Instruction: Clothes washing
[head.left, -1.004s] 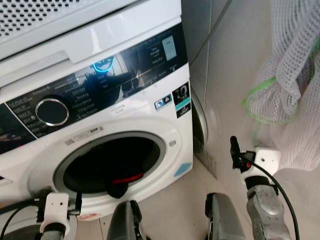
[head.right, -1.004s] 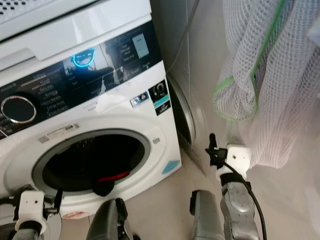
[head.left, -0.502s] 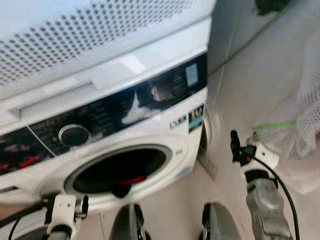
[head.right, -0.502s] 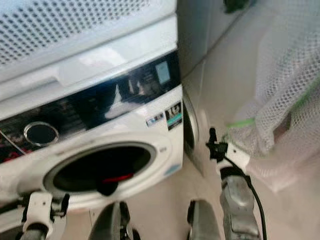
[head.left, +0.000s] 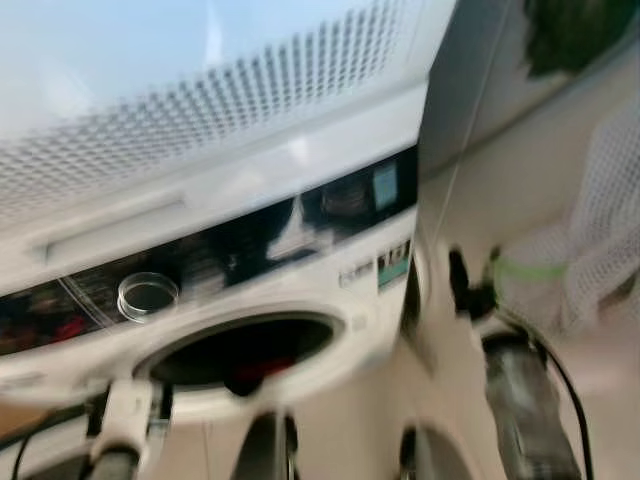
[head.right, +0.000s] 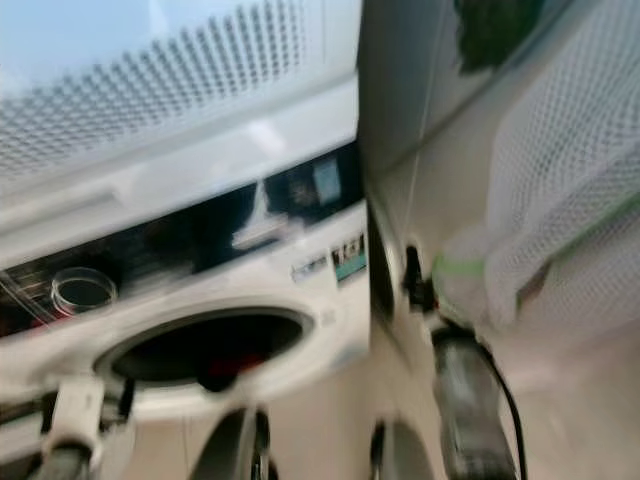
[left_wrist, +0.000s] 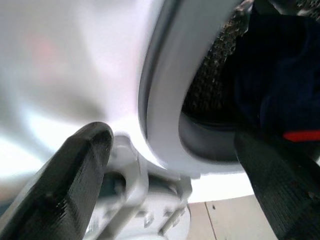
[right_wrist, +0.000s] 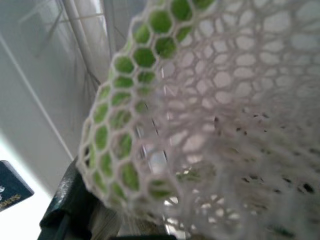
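A: Any writing legible on the washing machine (head.left: 330, 290)?

B: None. Head views are motion-blurred. The dark control panel (head.left: 250, 250) shows a pale lit screen and a teal-and-white sticker below it, text unreadable. A round dial (head.left: 147, 294) sits at the panel's far end from the right gripper.

A: Left gripper?

B: Left gripper (left_wrist: 175, 185), in its wrist view: fingers spread wide, one black finger (left_wrist: 65, 175) against the white front panel, the other across the lower edge of the drum opening (head.left: 240, 350). Nothing between them but the door rim (left_wrist: 165, 100). Just beyond the gripper, inside the drum, lies dark clothing (left_wrist: 280, 85) with a red strip. From the head, the same load reads as a dark lump with a red patch at the opening's lower lip, to the right of the left gripper.

A: Right gripper?

B: Right gripper (head.left: 470, 295) is raised beside the machine's right flank, against a white mesh laundry bag (head.right: 560, 220) with a green band. Its wrist view gives the mesh close up: white hexagonal netting, green-edged hem (right_wrist: 130, 125), draped over one black finger (right_wrist: 70, 200). Cannot tell whether those fingers are pinching it or merely under it.

A: Anything else?

B: A perforated white appliance (head.left: 200, 110) stacked above the washer; pale wall tiles (head.right: 420, 100) behind the right gripper.
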